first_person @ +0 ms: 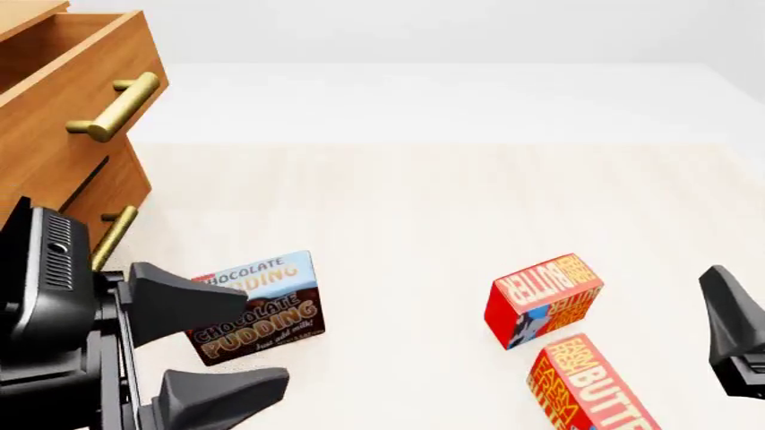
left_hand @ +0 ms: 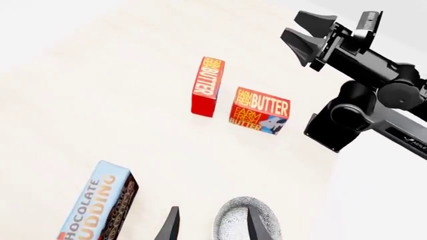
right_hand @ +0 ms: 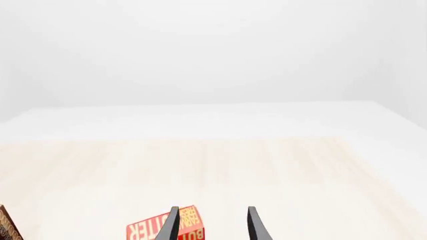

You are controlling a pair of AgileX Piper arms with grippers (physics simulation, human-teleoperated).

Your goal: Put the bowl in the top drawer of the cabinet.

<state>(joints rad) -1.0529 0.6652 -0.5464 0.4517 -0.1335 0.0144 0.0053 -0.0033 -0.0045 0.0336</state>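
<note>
The bowl (left_hand: pixel 248 220) shows only in my left wrist view, a patterned, rounded piece at the frame's edge, right at my left gripper (left_hand: pixel 212 225), with one fingertip (left_hand: pixel 256 225) across its face. I cannot tell whether I am gripping its rim or merely hanging over it; my fingers stand apart, not clenched. In the front view the bowl is hidden, presumably behind my left gripper (first_person: pixel 221 345).

I judge it stiff and glazed, so slippery, moderately heavy for its width, and likely to chip if dropped. The rim is the only sensible hold: one finger inside, one outside, pinching the wall, kept level.

Taking the chocolate pudding box (first_person: pixel 254 307) as landmark: the bowl lies just beside it on the near side, at my left gripper. The cabinet (first_person: pixel 60 143) stands beyond the box and to its left, the top drawer (first_person: pixel 54 54) pulled open with its brass handle (first_person: pixel 114 106) forward. The two butter boxes (first_person: pixel 544 300) lie well apart to the box's right. My right gripper (first_person: pixel 732 331) hangs to the right of those, fingers parted, holding nothing.
</note>
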